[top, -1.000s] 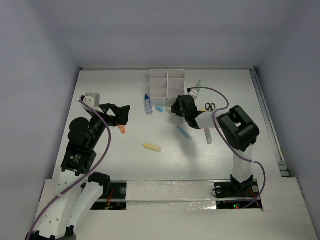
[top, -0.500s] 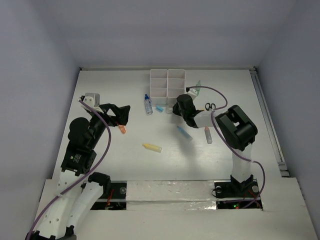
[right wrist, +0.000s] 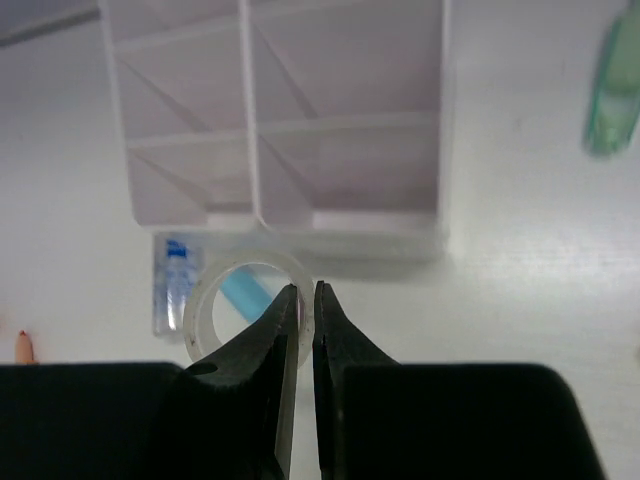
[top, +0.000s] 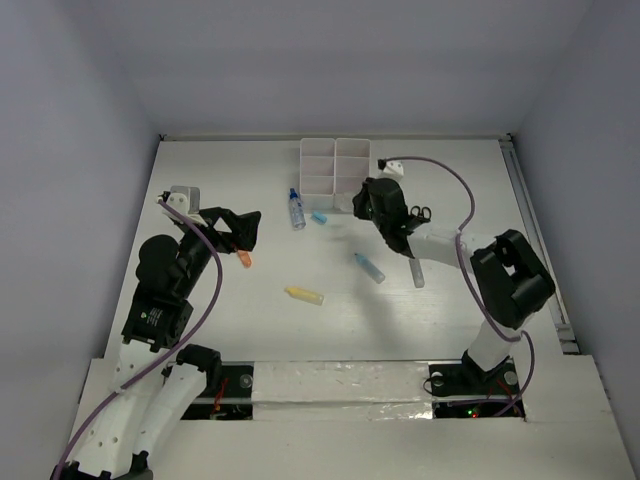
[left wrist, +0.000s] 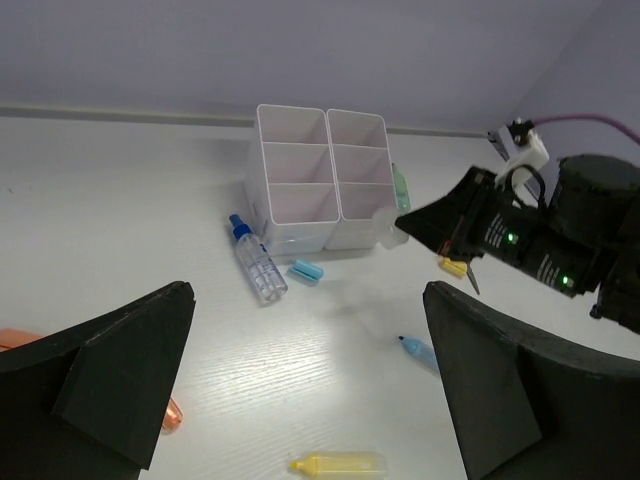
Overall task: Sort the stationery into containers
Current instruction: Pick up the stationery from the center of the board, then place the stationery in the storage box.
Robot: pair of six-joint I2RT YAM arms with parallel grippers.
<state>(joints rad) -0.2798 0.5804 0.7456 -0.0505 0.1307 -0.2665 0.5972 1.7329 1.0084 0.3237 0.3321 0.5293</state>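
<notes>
My right gripper [right wrist: 305, 300] is shut on the wall of a white tape ring [right wrist: 200, 312], held above the table just in front of the white six-cell organizer [right wrist: 275, 215]. From above, the right gripper [top: 362, 205] hangs at the organizer's [top: 335, 150] near right corner. My left gripper [top: 243, 230] stands open at the left, nothing between its fingers, with an orange marker [top: 245, 260] beside it. On the table lie a clear bottle with a blue cap [top: 296, 208], a blue cap piece [top: 319, 216], a blue marker [top: 369, 267] and a yellow highlighter [top: 304, 295].
A grey marker [top: 416, 271] and small scissors [top: 421, 212] lie right of the right gripper. A green item [right wrist: 612, 95] lies right of the organizer. The walls of the enclosure close in the table at the back and both sides.
The right gripper has closed on the tape ring and risen, near the organizer's near corner. The left arm has not moved.
</notes>
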